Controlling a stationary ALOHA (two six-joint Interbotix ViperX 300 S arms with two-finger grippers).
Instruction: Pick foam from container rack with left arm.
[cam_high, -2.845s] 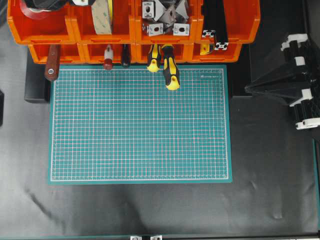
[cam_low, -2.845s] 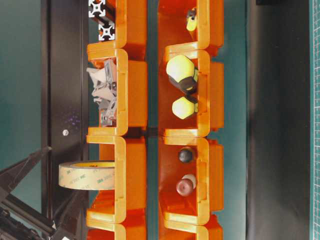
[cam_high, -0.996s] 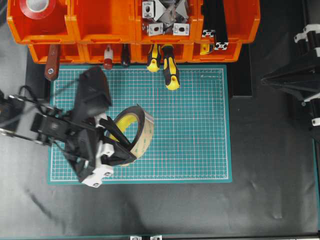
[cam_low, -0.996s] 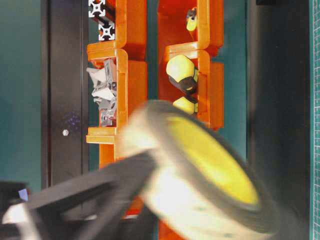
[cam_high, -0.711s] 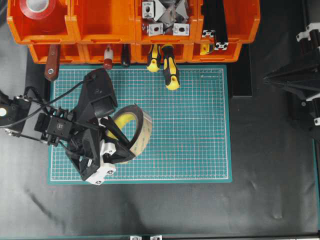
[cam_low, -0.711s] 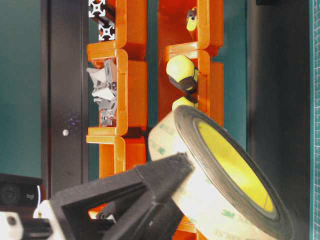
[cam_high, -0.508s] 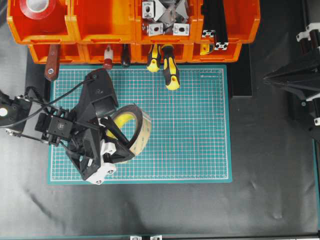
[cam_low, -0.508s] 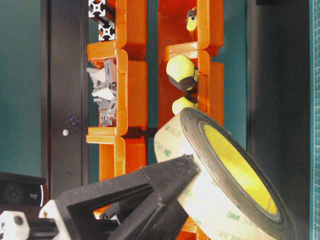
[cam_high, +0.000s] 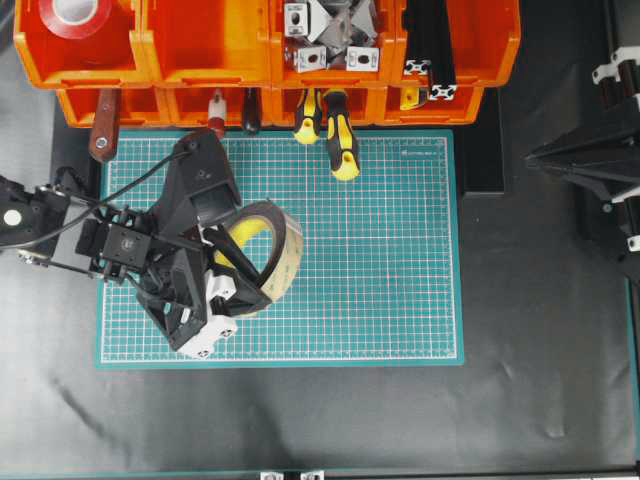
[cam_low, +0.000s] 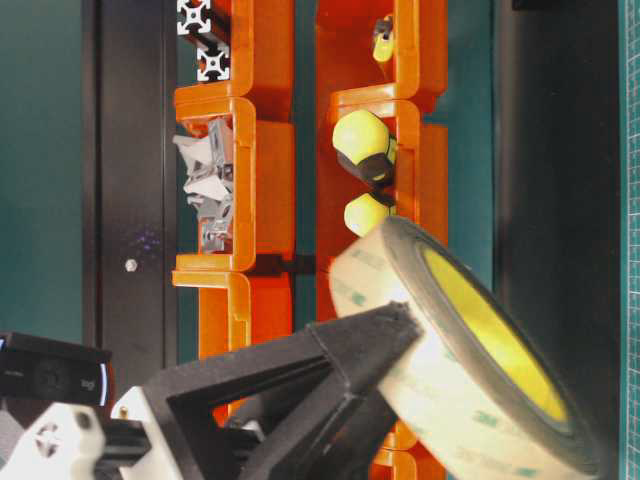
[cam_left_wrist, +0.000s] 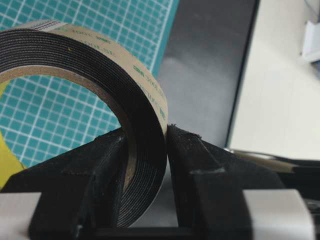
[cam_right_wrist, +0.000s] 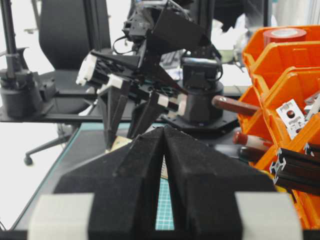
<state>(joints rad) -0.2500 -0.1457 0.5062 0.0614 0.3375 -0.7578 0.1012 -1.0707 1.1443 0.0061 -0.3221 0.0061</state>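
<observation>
Your left arm (cam_high: 120, 245) is pretty much all matte black, chunky angular links with loose black cables looping along it. Its hand (cam_high: 245, 262) has long pointed black fingers (cam_left_wrist: 197, 170) on white plastic blocks. Right hand (cam_right_wrist: 165, 165): same wedge-shaped black fingers, white pieces at the base.

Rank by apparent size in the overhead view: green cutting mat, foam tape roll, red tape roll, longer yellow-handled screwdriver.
1. Green cutting mat, by far.
2. Foam tape roll, though raised nearer the camera.
3. Red tape roll and yellow-handled screwdriver: similar, unranked; both partly hidden.
</observation>
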